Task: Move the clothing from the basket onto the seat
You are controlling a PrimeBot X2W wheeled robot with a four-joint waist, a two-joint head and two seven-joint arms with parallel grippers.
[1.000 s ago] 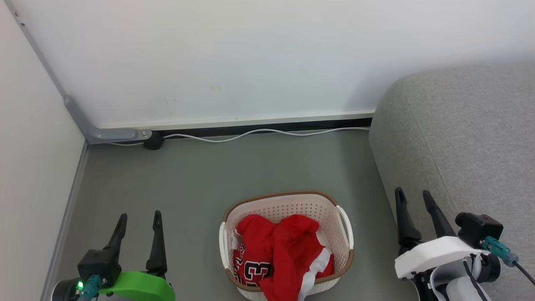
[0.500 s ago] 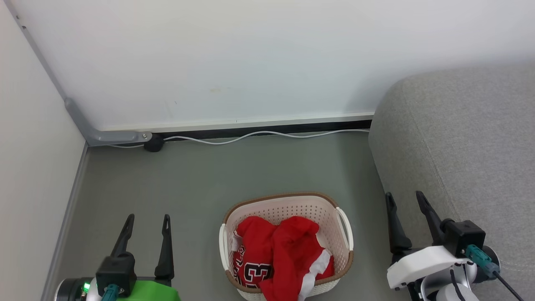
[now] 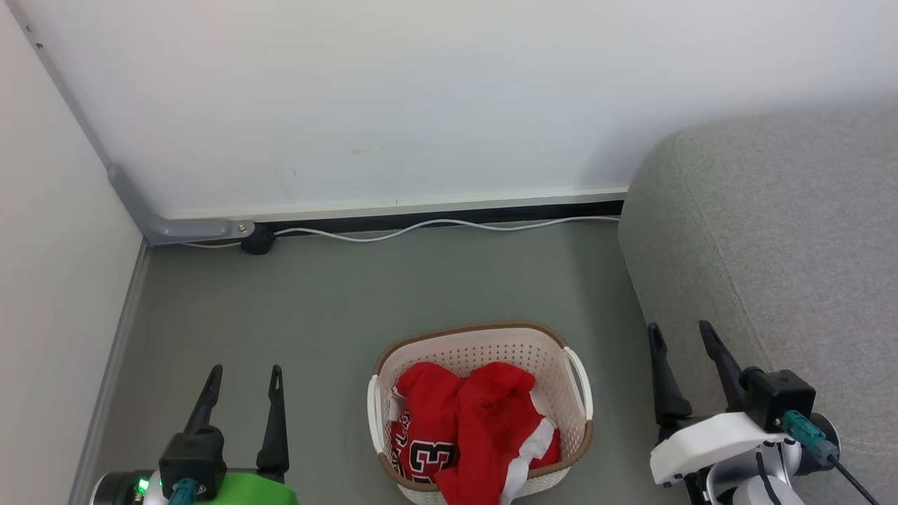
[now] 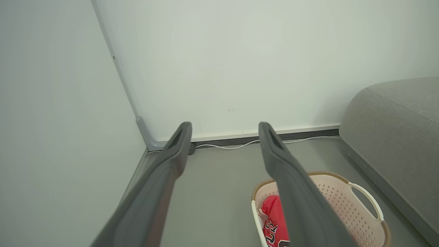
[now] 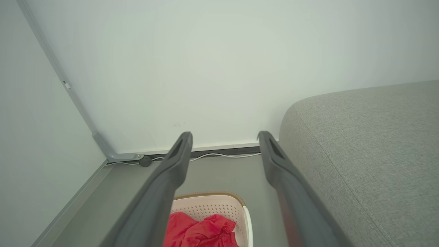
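Basket [image 3: 484, 345]: lower middle of the head view, upright on the grey floor [image 3: 316, 301]; cream wall with holes, brown rim, a handle on each side.
Clothing [image 3: 484, 414]: inside the basket, two red pieces bunched together (a fold seems to hang over the near rim at the frame's bottom edge).
Jersey [image 3: 424, 456]: lower left of the heap, black-and-white numerals facing up.
White band [image 3: 526, 449]: lower right of the heap, on the other red piece.
Seat [image 3: 786, 231]: right side of the head view, light grey, with a rounded end; it stands right of the basket and apart from it, with bare floor between.
Left gripper [image 3: 245, 369]: lower left of the head view, fingers spread, nothing between them; well left of the basket, pointing up the frame.
Right gripper [image 3: 679, 326]: lower right, fingers spread and empty (in the picture it sits between basket and seat, its tips in front of the seat's side).
Cable [image 3: 435, 224]: white, lying along the foot of the wall [image 3: 421, 91], across the middle of the frame.
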